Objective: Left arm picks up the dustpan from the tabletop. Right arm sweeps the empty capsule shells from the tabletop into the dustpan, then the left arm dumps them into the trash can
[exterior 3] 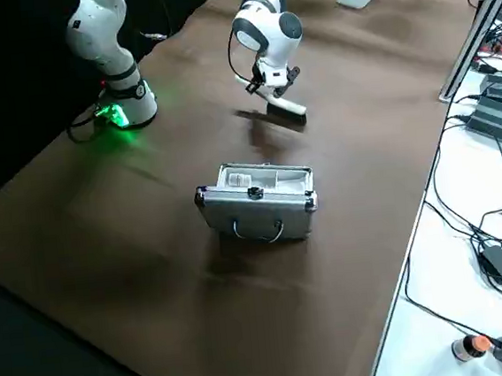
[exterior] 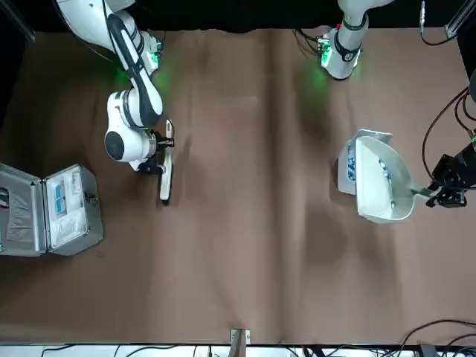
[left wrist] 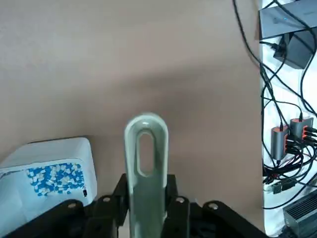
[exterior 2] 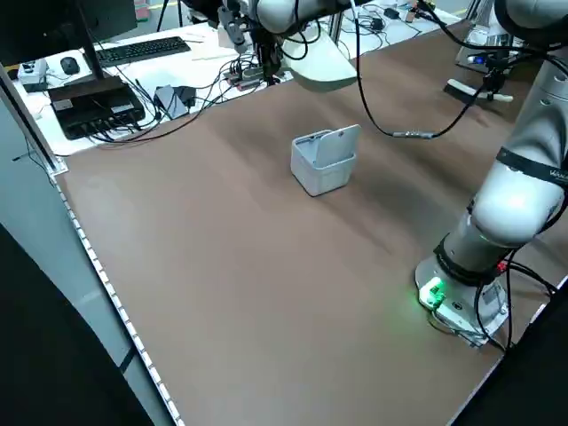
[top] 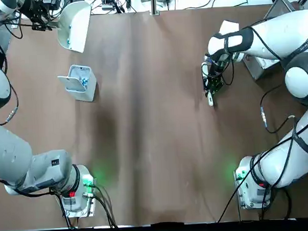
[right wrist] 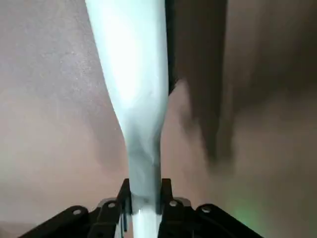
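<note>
Dustpan (exterior: 383, 181) is hanging just beyond the trash can (top: 81, 82), handle clamped in our left tool (left wrist: 146, 206); we are judging dumping next: tip over the trash can. Right tool (right wrist: 143, 201) is gripping the brush (exterior: 164, 178).

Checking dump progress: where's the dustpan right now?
Top view: the dustpan is held in the left gripper at the far left, beyond the trash can.

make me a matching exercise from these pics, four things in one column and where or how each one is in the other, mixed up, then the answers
Things:
1. dustpan
2. trash can
3. brush
4. silver case

States:
A. standing on the table, flap open, blue and white bits inside
B. lying open on the table by the right arm
C. held off the table in the left gripper
D. held in the right gripper

Pairs: 1-C, 2-A, 3-D, 4-B
</note>
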Controlling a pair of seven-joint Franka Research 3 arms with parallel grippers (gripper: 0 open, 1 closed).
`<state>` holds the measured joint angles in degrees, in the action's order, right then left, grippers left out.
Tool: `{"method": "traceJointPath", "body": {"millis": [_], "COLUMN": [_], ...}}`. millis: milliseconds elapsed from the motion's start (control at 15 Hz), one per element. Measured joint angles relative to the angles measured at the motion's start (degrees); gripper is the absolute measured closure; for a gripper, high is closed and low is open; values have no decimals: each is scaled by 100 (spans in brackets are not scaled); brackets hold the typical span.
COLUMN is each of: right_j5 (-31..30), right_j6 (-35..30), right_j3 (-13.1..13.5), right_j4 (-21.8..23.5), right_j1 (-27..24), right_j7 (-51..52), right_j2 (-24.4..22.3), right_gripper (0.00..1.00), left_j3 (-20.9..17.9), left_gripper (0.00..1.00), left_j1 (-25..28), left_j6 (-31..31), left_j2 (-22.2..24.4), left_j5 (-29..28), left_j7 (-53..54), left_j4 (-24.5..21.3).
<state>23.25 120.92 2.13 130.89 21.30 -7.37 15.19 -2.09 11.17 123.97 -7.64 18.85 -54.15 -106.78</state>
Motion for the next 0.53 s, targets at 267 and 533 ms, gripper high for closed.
{"method": "traceJointPath", "body": {"millis": [267, 533], "right_j5": [-53, -70], "right_j6": [-202, -407], "right_j3": [23, 67], "right_j4": [-89, -263], "right_j1": [4, -4], "right_j7": [86, 124], "right_j2": [32, 99], "right_gripper": [73, 73], "left_j3": [-13, -14], "left_gripper": [67, 67], "left_j1": [183, 219], "left_j6": [-15, 274], "left_j2": [-1, -1], "left_j5": [157, 159], "left_j7": [282, 502], "left_j4": [-83, -120]}}
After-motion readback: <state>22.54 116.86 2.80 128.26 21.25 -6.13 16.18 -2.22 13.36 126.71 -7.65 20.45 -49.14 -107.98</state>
